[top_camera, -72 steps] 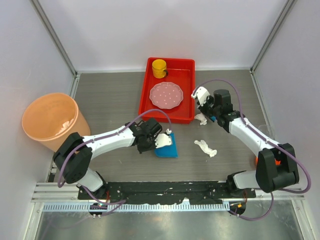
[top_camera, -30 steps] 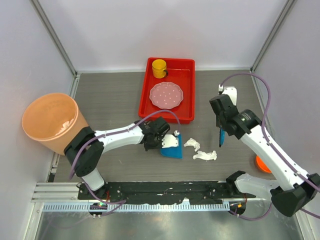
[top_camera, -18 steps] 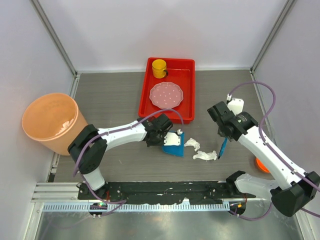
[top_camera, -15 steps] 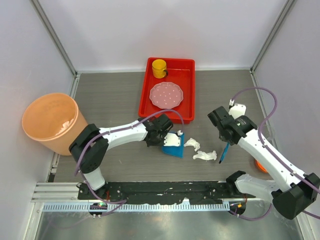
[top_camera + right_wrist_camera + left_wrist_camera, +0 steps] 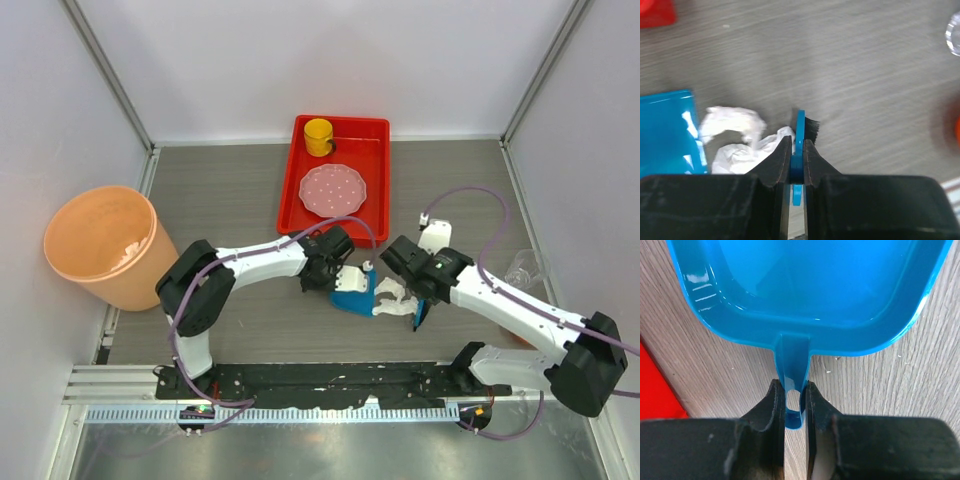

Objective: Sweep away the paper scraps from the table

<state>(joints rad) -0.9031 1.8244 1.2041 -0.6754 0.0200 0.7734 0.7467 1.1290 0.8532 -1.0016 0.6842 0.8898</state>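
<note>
Left tool (image 5: pixel 792 400) is clamped on the stub handle of the blue dustpan (image 5: pixel 805 290), one finger on each side of the handle's hole. The pan sits on the tabletop (image 5: pixel 220 200) near the front middle, just in front of the red tray (image 5: pixel 375 135), with its open side facing the right arm.

Right tool (image 5: pixel 797 150) is pinched tight on the thin blue handle of a small brush (image 5: pixel 801 127), black bristles pointing down at the tabletop.

Paper scraps (image 5: pixel 737 135): two crumpled white wads, touching each other, lying between the brush and the dustpan's open edge. The brush is right against the nearer wad. The far wad is at the pan's edge (can't tell whether it's on the lip or just short of it). In the top view the scraps (image 5: pixel 392 298) sit just left of the right gripper, in plain view.

Elsewhere: pink dotted plate (image 5: pixel 333 188) and yellow cup (image 5: pixel 319 135) in the tray, orange bucket (image 5: pixel 100 245) at the far left edge.
</note>
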